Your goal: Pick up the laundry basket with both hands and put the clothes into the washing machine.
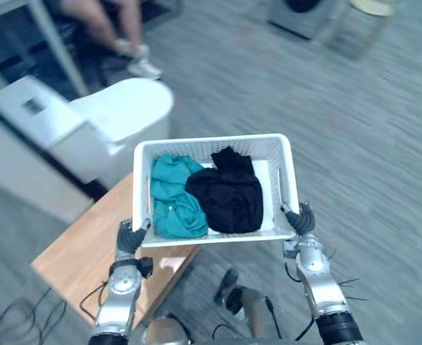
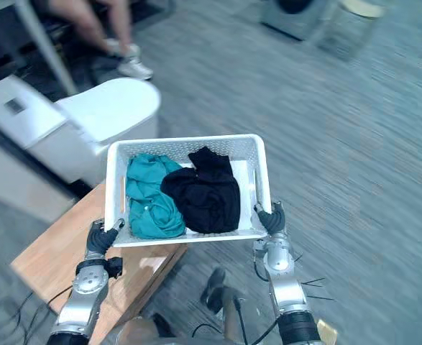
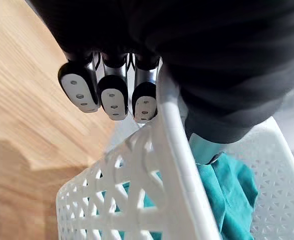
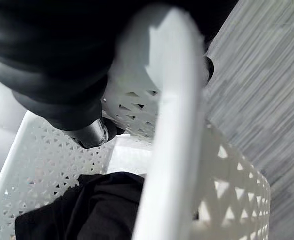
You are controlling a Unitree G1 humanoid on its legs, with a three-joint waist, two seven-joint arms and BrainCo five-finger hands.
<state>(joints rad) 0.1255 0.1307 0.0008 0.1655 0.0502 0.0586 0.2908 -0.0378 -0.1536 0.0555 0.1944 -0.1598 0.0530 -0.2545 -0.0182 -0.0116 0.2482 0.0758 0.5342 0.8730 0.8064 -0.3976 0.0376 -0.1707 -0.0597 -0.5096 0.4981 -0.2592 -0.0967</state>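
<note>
Left hand (image 1: pixel 130 237) is closed on the near left corner of the laundry basket (image 1: pixel 211 141), its fingers (image 3: pixel 112 97) curled outside the rim. The right hand (image 1: pixel 302 219) is clamped on the near right side, thumb (image 4: pixel 94 134) inside the wall. The basket is held over the right edge of the wooden table (image 1: pixel 74 259), with a teal garment (image 1: pixel 173 198) on the left and a black garment (image 1: pixel 228 198) on the right. Since only the near end is gripped, the far end could sag and the clothes be tipped out. A slip could be caused by the thin rim, or a tilt by uneven lifting. The white fixture (image 1: pixel 117 115) at far left could be struck in a turn.
</note>
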